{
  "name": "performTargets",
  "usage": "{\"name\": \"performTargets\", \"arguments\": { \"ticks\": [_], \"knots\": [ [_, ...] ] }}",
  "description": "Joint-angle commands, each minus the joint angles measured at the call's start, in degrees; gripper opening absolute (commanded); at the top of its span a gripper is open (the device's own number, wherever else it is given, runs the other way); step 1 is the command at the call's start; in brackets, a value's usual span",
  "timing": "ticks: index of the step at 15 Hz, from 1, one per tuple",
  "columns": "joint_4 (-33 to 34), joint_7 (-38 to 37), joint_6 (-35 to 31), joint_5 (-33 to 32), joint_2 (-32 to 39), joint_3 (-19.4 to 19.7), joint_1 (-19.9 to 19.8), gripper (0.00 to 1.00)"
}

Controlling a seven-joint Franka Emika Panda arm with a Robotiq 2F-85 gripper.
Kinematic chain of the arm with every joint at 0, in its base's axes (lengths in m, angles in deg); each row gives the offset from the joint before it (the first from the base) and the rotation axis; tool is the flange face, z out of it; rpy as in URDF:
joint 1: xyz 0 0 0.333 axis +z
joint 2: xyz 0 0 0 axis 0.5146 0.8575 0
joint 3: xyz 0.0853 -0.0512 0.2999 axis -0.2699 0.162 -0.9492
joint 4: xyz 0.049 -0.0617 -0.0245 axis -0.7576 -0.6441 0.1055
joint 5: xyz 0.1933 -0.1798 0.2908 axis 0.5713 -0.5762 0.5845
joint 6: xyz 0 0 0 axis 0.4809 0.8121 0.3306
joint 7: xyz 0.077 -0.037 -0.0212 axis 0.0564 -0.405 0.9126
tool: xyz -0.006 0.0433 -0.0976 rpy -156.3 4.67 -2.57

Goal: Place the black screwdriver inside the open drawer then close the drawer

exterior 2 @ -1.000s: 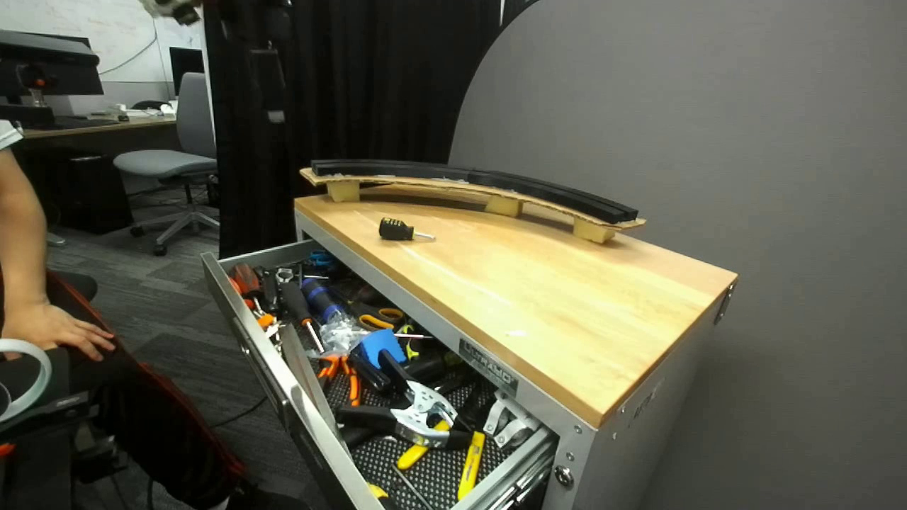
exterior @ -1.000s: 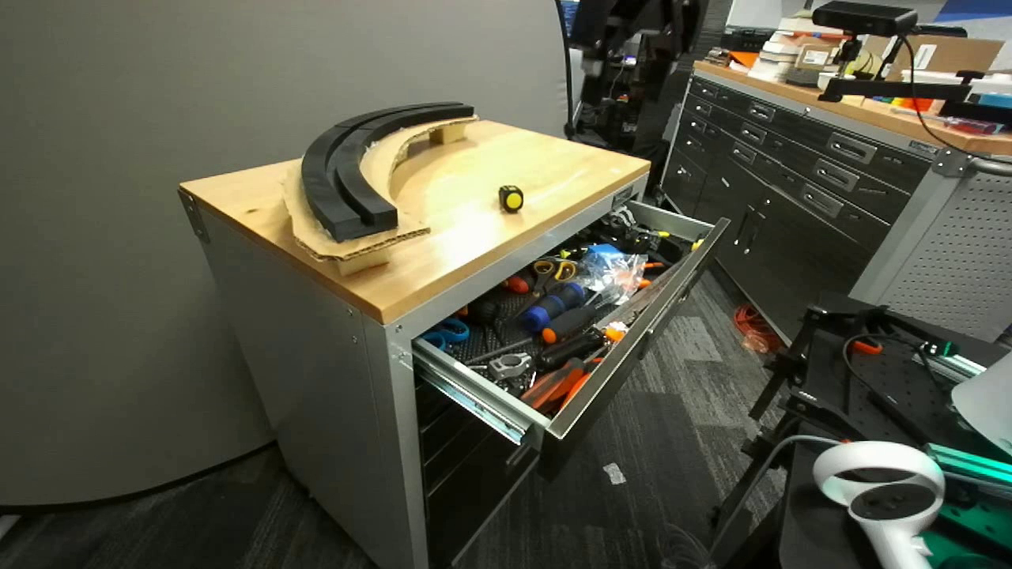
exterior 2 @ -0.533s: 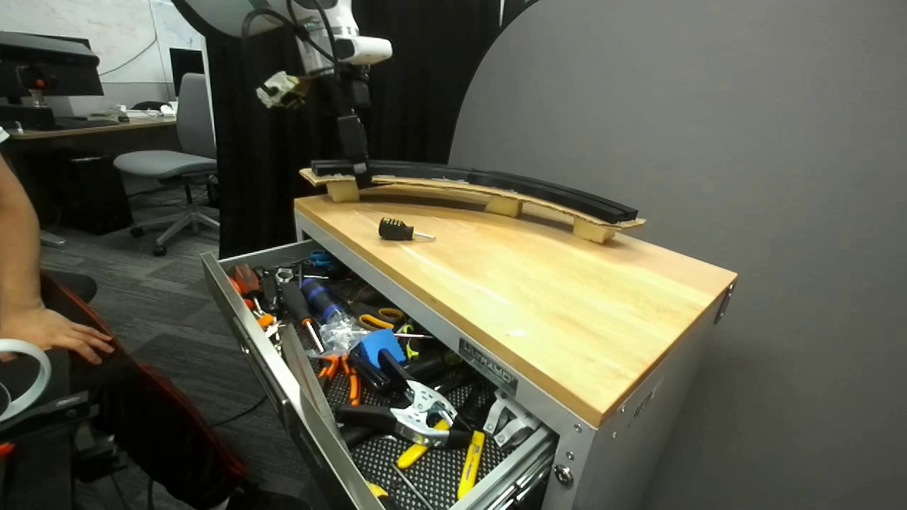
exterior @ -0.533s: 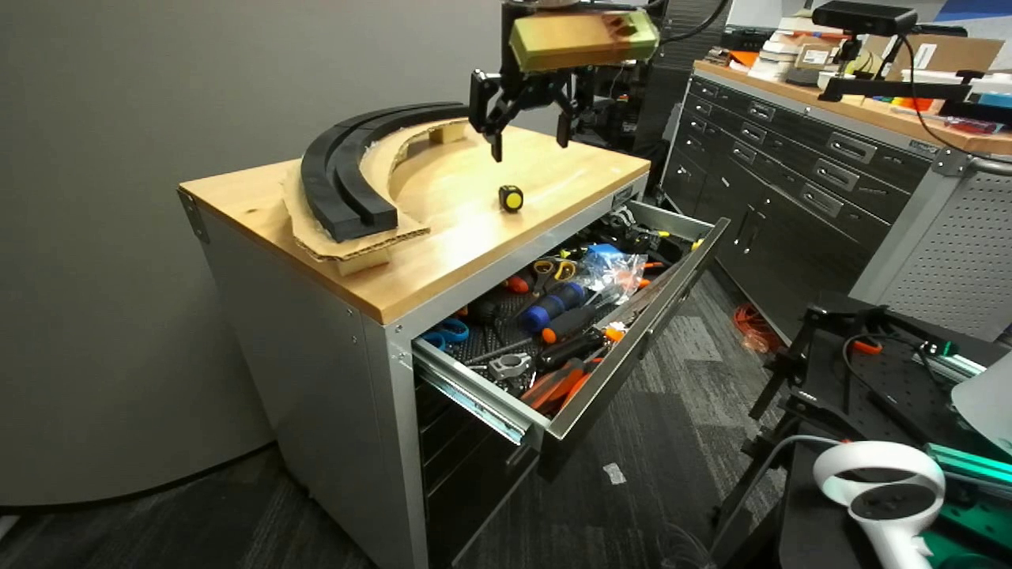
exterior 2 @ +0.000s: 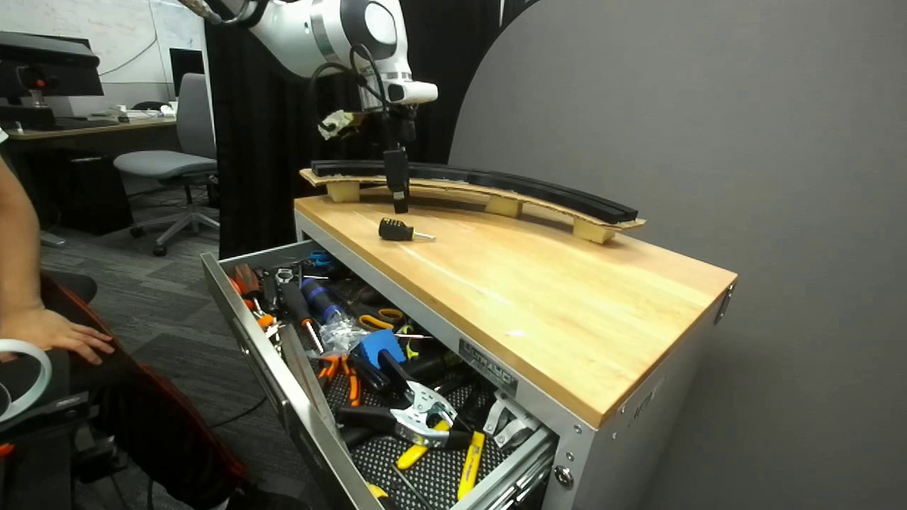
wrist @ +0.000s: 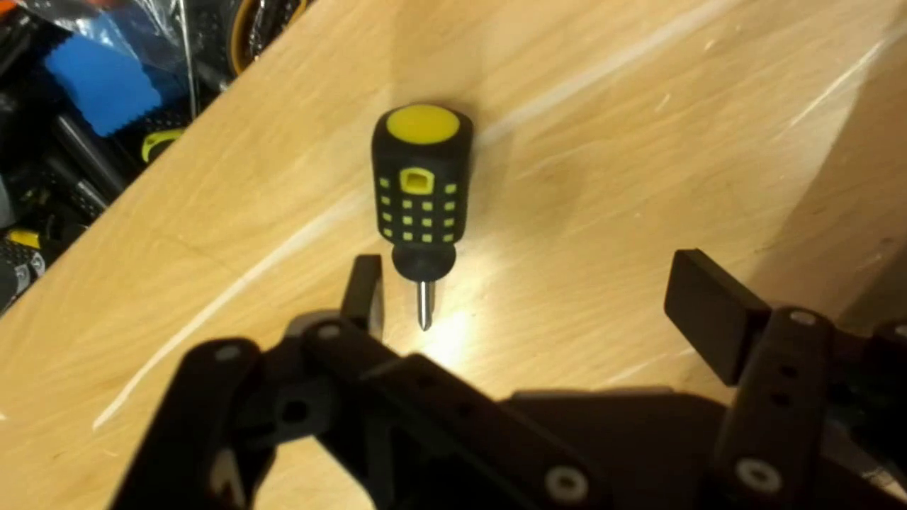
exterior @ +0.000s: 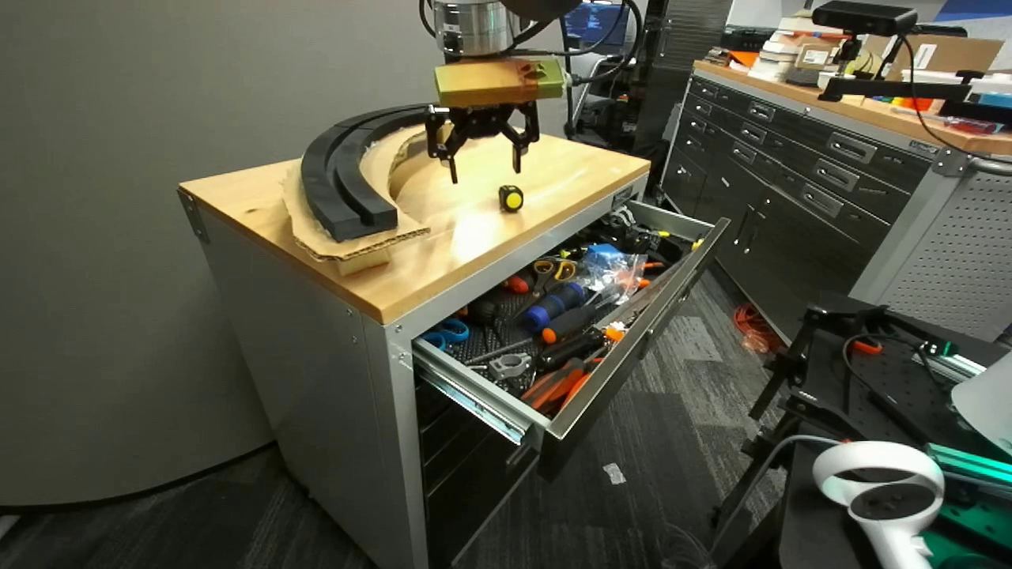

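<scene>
well, black screwdriver (wrist: 422,191) lies lengthwise up-down in wrist view — tip toward bottom — gripper (wrist: 533,304) spread wide.

On the wooden top (exterior 2: 581,312) lies the black screwdriver (exterior 2: 395,230); apart from it stand pale blocks (exterior 2: 504,206), seemingly three, under cardboard (exterior: 378,167).

That black screwdriver (wrist: 423,191) is a stubby little guy with yellow squares dotted over the grip and a yellow end cap, lying on its side on the bench (exterior 2: 567,304), near the edge above the drawer (exterior: 601,378), short metal shaft angled away from that edge. The drawer's got a dark front and silvery sides, and it's pulled open, pretty cluttered inside.
</scene>
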Motion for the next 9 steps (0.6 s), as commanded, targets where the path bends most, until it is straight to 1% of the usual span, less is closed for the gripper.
{"name": "performTargets", "arguments": {
  "ticks": [1,5,6,7,9],
  "knots": [
    [6.8,1.9,7.7,5.9,3.5,1.1,1.0,1.00],
    [9.7,2.2,13.6,8.6,5.1,1.3,1.1,1.00],
    [10.2,2.2,14.0,8.1,5.7,1.6,1.5,0.80],
    [10.8,2.4,14.2,7.8,6.1,1.8,1.6,0.74],
    [11.3,1.9,13.2,6.7,7.0,2.6,2.0,0.58]
  ]
}}
